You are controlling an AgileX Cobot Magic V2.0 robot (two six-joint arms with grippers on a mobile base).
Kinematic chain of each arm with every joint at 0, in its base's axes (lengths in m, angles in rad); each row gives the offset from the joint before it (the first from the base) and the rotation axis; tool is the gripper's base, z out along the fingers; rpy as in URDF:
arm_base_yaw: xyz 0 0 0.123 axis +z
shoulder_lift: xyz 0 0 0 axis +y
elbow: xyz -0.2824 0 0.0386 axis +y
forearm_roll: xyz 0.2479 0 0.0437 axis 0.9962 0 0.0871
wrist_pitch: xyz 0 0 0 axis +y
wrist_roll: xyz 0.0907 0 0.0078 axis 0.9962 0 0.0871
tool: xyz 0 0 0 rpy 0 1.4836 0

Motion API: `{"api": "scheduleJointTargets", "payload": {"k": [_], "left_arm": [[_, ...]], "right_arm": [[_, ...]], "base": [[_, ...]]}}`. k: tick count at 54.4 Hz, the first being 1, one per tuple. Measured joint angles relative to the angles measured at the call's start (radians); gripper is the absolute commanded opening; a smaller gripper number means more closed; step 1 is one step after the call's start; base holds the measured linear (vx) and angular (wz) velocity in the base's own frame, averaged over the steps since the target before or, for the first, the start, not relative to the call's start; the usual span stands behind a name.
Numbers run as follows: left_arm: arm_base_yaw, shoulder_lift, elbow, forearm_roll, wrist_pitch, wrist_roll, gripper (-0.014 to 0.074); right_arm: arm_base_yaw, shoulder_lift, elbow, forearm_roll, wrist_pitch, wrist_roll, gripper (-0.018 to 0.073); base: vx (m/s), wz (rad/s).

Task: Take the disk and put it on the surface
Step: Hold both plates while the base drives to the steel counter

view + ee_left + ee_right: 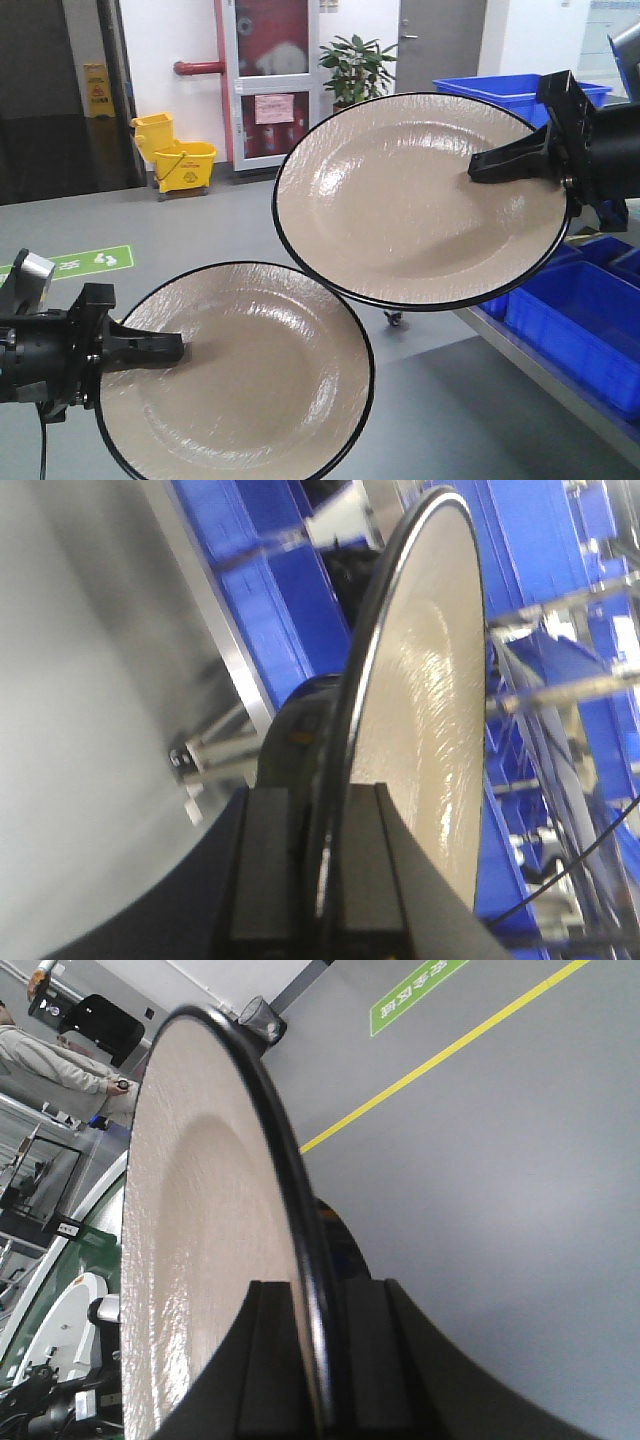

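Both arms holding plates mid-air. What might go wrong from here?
1. Each plate is pinched only at its rim: the lower plate in the left jaws, the upper plate in the right jaws. Either could pivot or slip when moved.
2. In the front view the rims overlap near the middle; depth is unclear, so they may knock together.

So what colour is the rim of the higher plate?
Black, around the beige plate; clearest in the front view.
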Motion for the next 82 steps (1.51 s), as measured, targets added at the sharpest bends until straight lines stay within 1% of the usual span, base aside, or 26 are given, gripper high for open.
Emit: {"api": "scheduleJointTargets", "payload": {"k": [23, 40, 62, 82], "left_arm": [[0.0, 0.0, 0.0, 0.0, 0.0, 0.0, -0.0001], [0.0, 0.0, 0.0, 0.0, 0.0, 0.0, -0.0001], [0.0, 0.0, 0.0, 0.0, 0.0, 0.0, -0.0001], [0.0, 0.0, 0.0, 0.0, 0.0, 0.0, -0.0001]], "right_arm": [[0.001, 0.0, 0.0, 0.0, 0.005, 0.0, -0.0002], [0.001, 0.0, 0.0, 0.0, 0.007, 0.0, -0.0002], [0.001, 0.0, 0.0, 0.0, 0.006, 0.0, -0.0002], [0.001, 0.0, 0.0, 0.0, 0.006, 0.0, -0.0002]], "base": [[0.34, 0.16], [0.39, 0.01], [0.41, -0.18], [0.41, -0.37]]}}
